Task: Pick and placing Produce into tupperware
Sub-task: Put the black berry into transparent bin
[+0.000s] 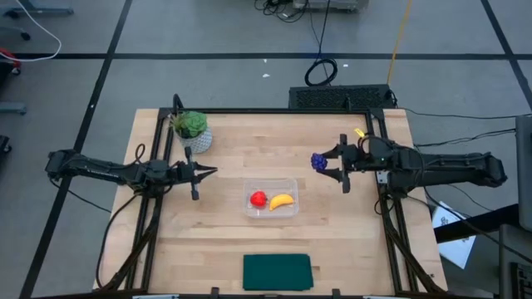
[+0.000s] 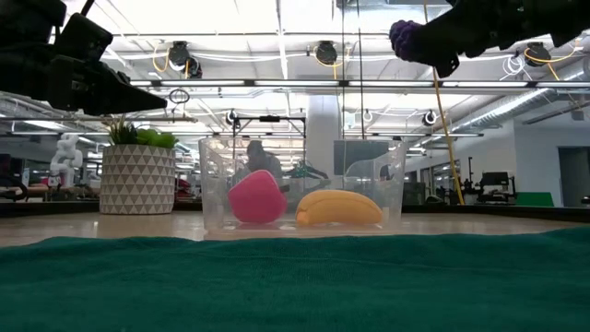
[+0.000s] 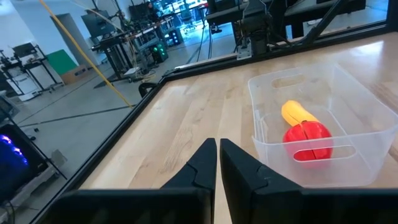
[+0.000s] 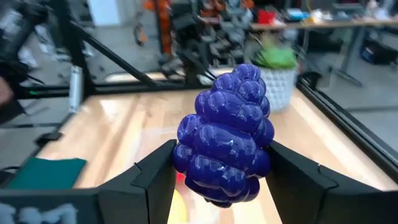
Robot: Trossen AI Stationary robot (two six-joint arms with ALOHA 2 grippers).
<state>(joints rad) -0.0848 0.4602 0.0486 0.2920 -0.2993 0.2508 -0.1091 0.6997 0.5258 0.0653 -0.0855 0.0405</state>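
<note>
High view: the right gripper, at right of centre, is clamping the purple grape cluster aloft; the clear tupperware, holding red fruit and banana, is lying lower-left of it. The left gripper, fingers together, is waiting at left.

Grey floor, black tape lines; ceiling lamps.

Bright overhead ceiling lights, soft shadows; right wrist background blurred.
</note>
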